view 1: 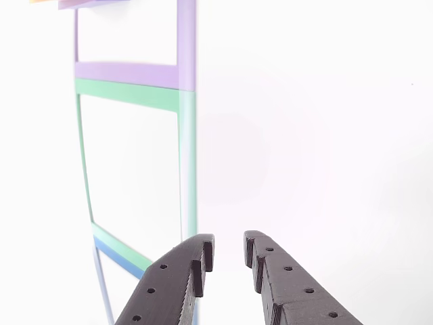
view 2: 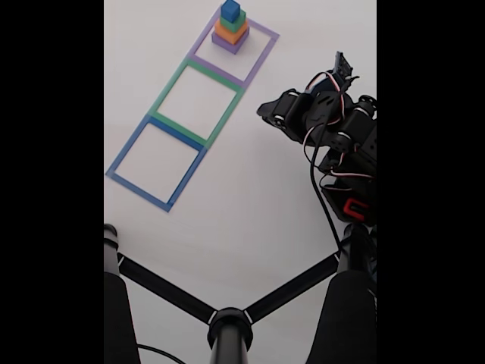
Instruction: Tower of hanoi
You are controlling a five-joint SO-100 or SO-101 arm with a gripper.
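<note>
A: Tower (view 2: 230,29)? Stacked in the purple outline (view 2: 261,53), blue block (view 2: 230,10) on top, then green (view 2: 233,23), orange (view 2: 230,32), purple (view 2: 228,45).

B: Claw?

A: Gripper (view 1: 229,252) empty, fingers slightly spread, well apart from the stack. I'd open wider, come down square over the blue one.

B: Textures?

A: Matte square blocks, flat outlines, plain white table (view 2: 258,197).

White worktop (view 2: 250,189) is open between the black tool (view 2: 267,111) and the flat green square outline (view 2: 198,101). Only upright obstacle: stacked matte blocks (view 2: 230,29) inside the purple outline (view 2: 261,51); tripod legs (view 2: 170,292) probably sit nearer the camera.
</note>
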